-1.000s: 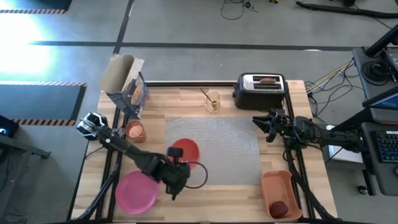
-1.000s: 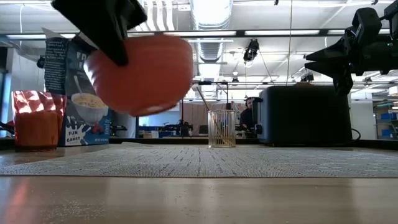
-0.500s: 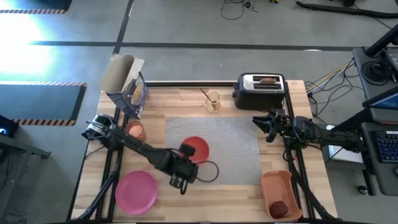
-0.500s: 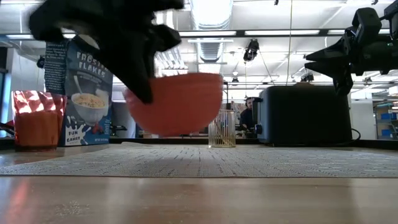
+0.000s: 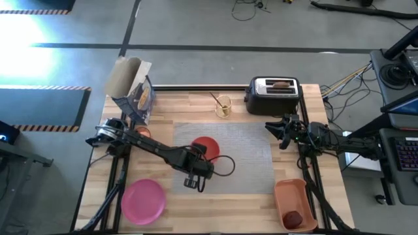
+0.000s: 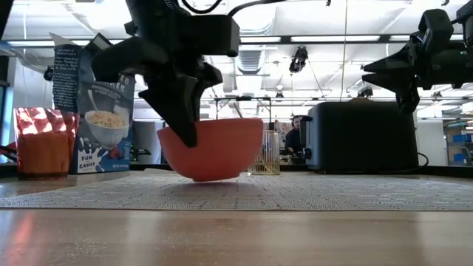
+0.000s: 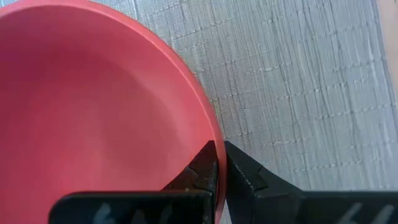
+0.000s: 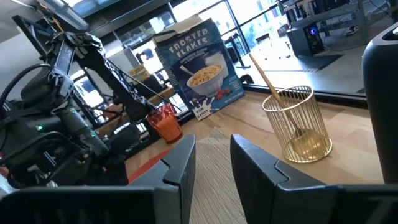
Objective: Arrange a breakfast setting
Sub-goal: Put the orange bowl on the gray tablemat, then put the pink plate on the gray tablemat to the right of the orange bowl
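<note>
The orange-red bowl (image 5: 206, 147) is upright over the grey placemat (image 5: 248, 156), held by my left gripper (image 5: 200, 160), which is shut on it. In the low view the bowl (image 6: 218, 151) has its base at the mat; whether it touches, I cannot tell. The pink plate (image 5: 142, 201) lies near the front left. The orange cup (image 5: 142, 134) stands half hidden behind my left arm. The gold spoon (image 5: 216, 99) stands in a wire holder. The toast (image 5: 281, 83) sits in the toaster. The dark red fruit (image 5: 294, 217) lies in the orange tray. My right gripper (image 5: 273, 129) is open, above the mat's right edge. My left gripper pinches the bowl's rim (image 7: 210, 127) on its near side, one finger (image 7: 200, 169) inside the bowl and one (image 7: 245, 171) outside. The fingers slant down from the table's near-left side. The bowl sits level, mouth up, below the gripper.
A cereal box (image 5: 134, 91) stands at the far left. The black-and-silver toaster (image 5: 273, 96) and the gold wire holder (image 5: 223, 106) stand at the far edge. The orange tray (image 5: 292, 196) is at the front right. The mat's right half is bare.
My left gripper has carried the bowl toward the table's right and far side, over the mat, and down. The bowl, which hung high and tipped, now sits level with its base at the mat.
</note>
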